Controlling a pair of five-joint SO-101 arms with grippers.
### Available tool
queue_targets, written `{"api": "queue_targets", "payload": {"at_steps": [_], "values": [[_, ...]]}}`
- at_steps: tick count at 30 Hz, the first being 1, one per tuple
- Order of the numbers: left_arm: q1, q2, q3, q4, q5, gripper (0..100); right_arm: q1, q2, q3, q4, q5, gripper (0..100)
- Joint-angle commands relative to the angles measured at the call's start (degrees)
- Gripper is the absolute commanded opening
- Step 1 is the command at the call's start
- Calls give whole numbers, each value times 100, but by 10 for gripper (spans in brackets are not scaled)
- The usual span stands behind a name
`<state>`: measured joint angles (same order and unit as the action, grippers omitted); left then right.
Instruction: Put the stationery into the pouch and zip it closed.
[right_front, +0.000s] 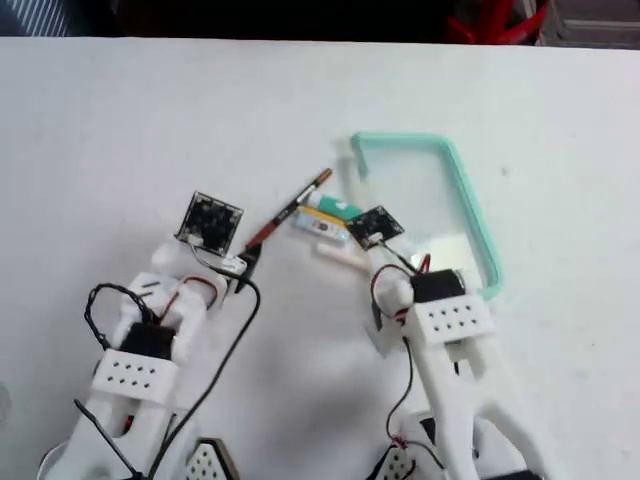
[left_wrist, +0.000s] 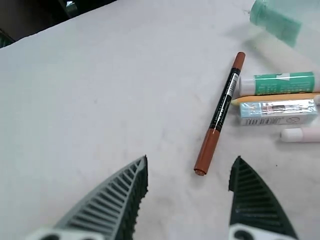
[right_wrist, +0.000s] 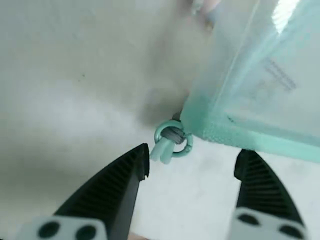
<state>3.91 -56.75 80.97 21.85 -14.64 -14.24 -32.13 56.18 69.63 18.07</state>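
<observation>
The translucent pouch (right_front: 425, 205) with a mint-green zipper edge lies flat right of centre. Its ring-shaped zipper pull (right_wrist: 171, 140) hangs at the pouch corner (right_wrist: 250, 80), just ahead of my open right gripper (right_wrist: 192, 167), which touches nothing. A brown-and-black marker (right_front: 290, 208) lies slanted left of the pouch. Beside it lie a green-and-white glue stick (left_wrist: 277, 83), a thin yellow stick (left_wrist: 275, 97), a boxed eraser (left_wrist: 277, 113) and a pale pink piece (left_wrist: 300, 134). My left gripper (left_wrist: 190, 200) is open and empty, with the marker's brown end (left_wrist: 205, 155) just ahead of its fingertips.
The white table (right_front: 150, 120) stretches wide to the left and far side. Both arm bodies (right_front: 450, 320) and their cables (right_front: 225, 350) crowd the near edge. Dark floor and a red object (right_front: 490, 20) lie past the far edge.
</observation>
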Motion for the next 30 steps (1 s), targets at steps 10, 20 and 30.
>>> {"api": "queue_targets", "payload": {"at_steps": [10, 20, 30], "values": [[4, -92, 9, -158, 70, 256, 347, 743, -97, -1147, -35, 84], [4, -92, 9, -149, 70, 256, 576, 743, 35, -1429, -9, 34], [119, -101, 0, -88, 79, 262, 1578, -725, -1301, -356, 686, 19]]}}
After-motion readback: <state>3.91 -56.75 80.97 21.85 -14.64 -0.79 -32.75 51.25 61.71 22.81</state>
